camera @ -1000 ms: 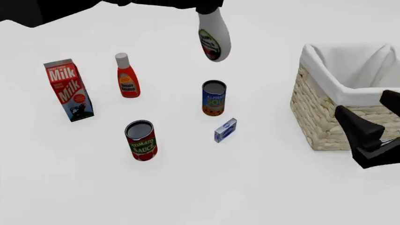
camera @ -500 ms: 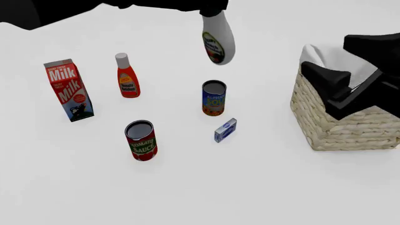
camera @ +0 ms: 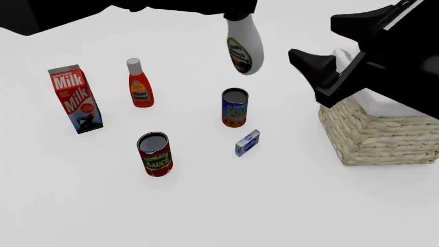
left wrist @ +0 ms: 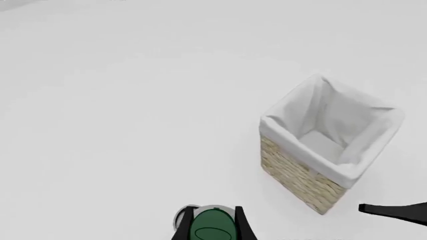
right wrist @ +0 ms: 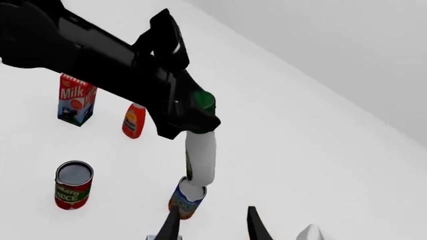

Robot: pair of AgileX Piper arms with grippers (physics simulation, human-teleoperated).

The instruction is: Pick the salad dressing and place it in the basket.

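Note:
The salad dressing (camera: 245,49), a white bottle with an oval label, hangs in the air above the table, left of the basket (camera: 377,136). My left gripper (camera: 237,10) is shut on its green-capped neck. In the left wrist view the green cap (left wrist: 213,227) sits between the fingers, with the cloth-lined basket (left wrist: 293,175) standing off to one side of it. My right gripper (camera: 312,64) is raised in front of the basket's near-left corner and hides part of its rim. The right wrist view shows that gripper (right wrist: 212,227) open and empty, facing the bottle (right wrist: 200,160).
On the table stand a milk carton (camera: 75,98), a red-orange bottle (camera: 140,85), a soup can (camera: 235,108) right under the hanging bottle, and a tomato sauce can (camera: 155,153). A small blue box (camera: 247,142) sits near the soup can.
My right arm has swung up from the table's front right to a raised spot before the basket, nearer the bottle. The left gripper has carried the bottle slightly to the right.

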